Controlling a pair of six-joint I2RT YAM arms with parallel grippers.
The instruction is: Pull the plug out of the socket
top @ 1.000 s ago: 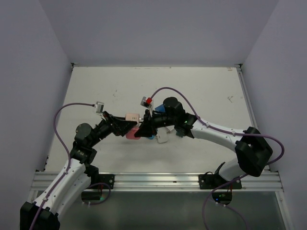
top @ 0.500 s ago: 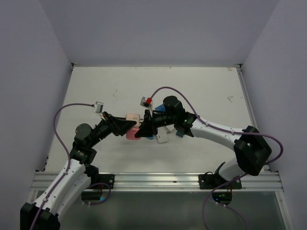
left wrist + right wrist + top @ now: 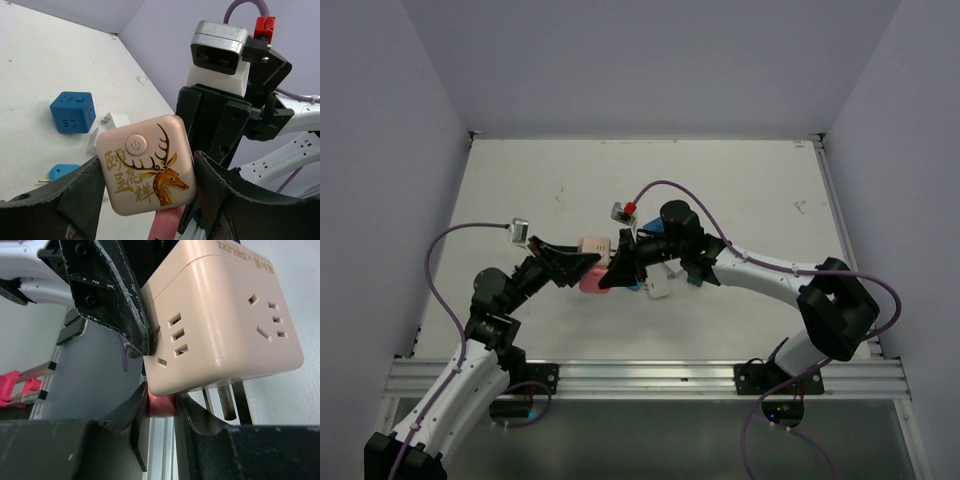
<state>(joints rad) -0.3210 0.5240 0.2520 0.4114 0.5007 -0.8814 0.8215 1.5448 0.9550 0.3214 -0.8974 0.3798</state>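
- The left gripper [image 3: 148, 197] holds the pink cube socket [image 3: 145, 170] across two opposite sides, with its fingers [image 3: 80, 200] set fairly wide to span the cube.
- The socket's facing side has a round power button and a printed golden deer with gold characters.
- The socket is lifted above the table [image 3: 750, 190], at the middle of the workspace where the two arms meet.
- The right gripper [image 3: 161, 415] is pinched nearly closed on the pink plug [image 3: 161, 407], which sits just under the socket.
- In the right wrist view, the socket's own metal prongs [image 3: 225, 395] stick out beside the plug.
- How deep the plug's prongs still sit in the socket cannot be told.
- A blue cube [image 3: 72, 111], a white adapter [image 3: 109, 126] and a small blue plug [image 3: 62, 171] lie on the table below the grippers, close together.
- The blue cube and the white adapter are just beside each other.
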